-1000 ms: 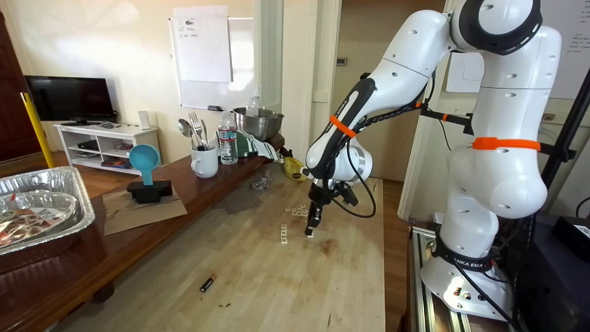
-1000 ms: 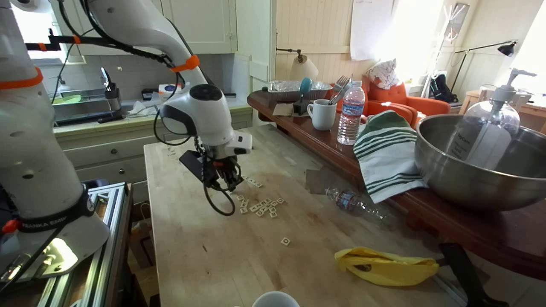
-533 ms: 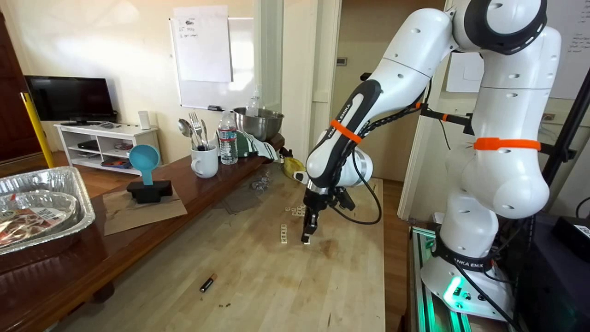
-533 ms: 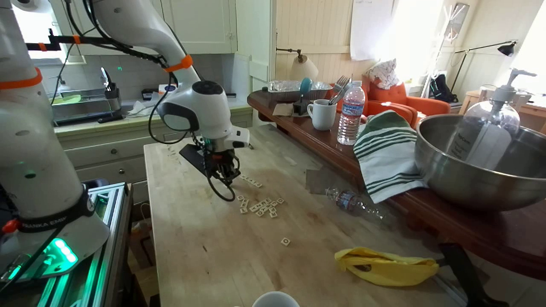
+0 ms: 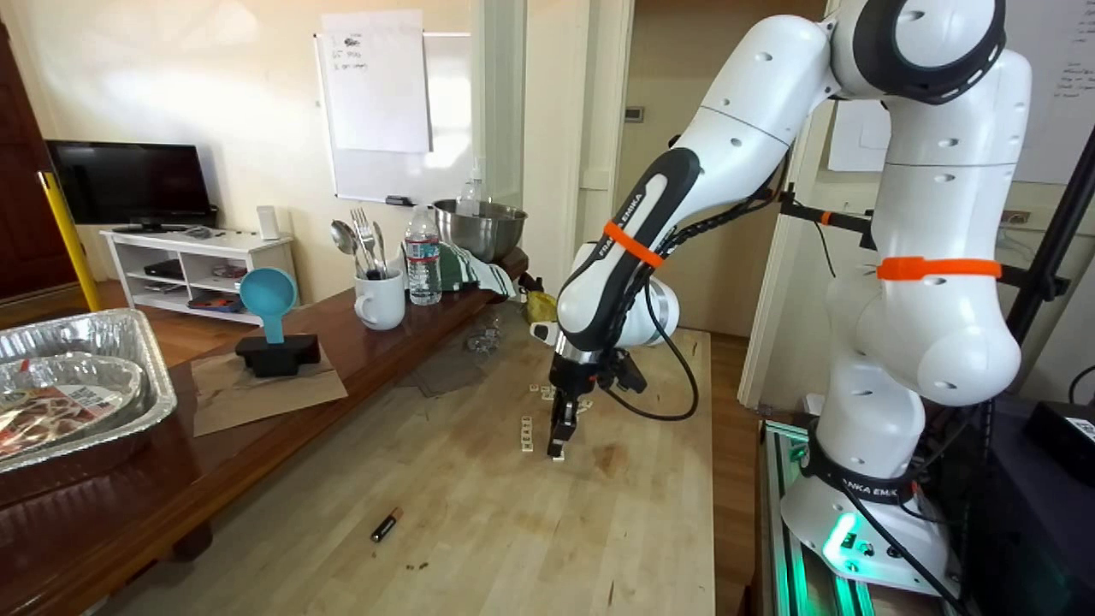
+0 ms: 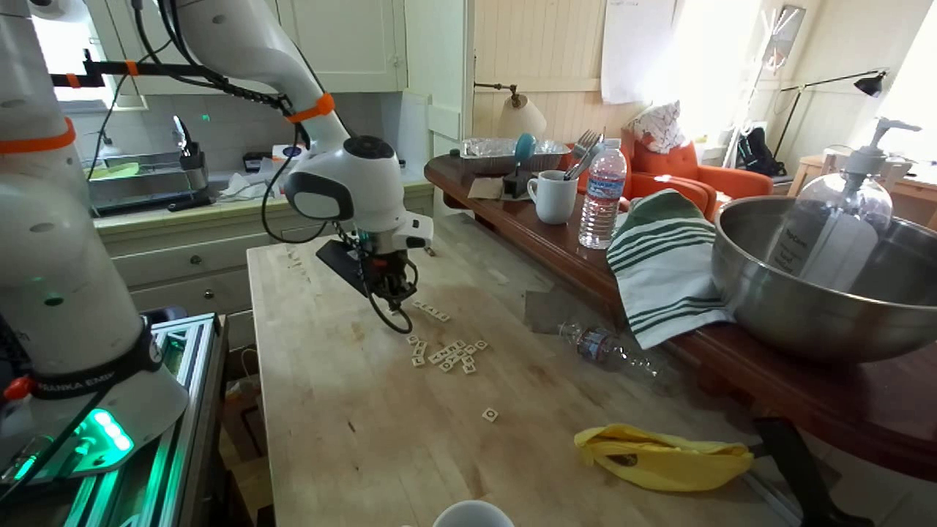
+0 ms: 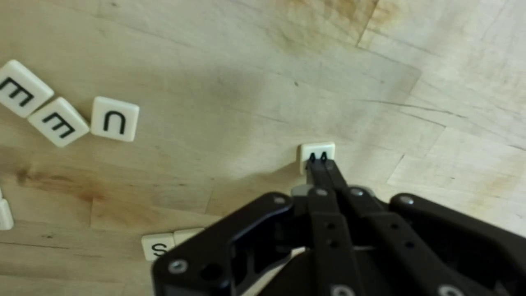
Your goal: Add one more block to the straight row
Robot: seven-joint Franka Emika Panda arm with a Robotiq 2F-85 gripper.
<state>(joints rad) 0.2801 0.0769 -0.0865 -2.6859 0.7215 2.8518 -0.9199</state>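
The straight row is a short line of pale letter blocks on the table. It shows in both exterior views (image 5: 527,435) (image 6: 435,315). In the wrist view its S block (image 7: 156,246) shows at the bottom, and the rest is partly hidden behind the gripper. A single pale block (image 7: 319,149) lies flat, apart from the row; it also shows in an exterior view (image 5: 559,457). My gripper (image 7: 320,163) is shut, fingers together, with its tips down on top of this block, not around it. In an exterior view the gripper (image 6: 399,301) hides most of that block.
Several loose blocks (image 6: 454,355) lie scattered near the row; a U block (image 7: 115,119) shows in the wrist view. A lone O block (image 6: 490,415) lies farther off. A battery (image 5: 387,524), a crumpled bottle (image 6: 607,350) and a yellow bag (image 6: 662,457) lie on the table.
In an exterior view, my shut gripper has moved down and left, closer to the near end of the row. The single block has slid along the table under its tips. The row has not moved.
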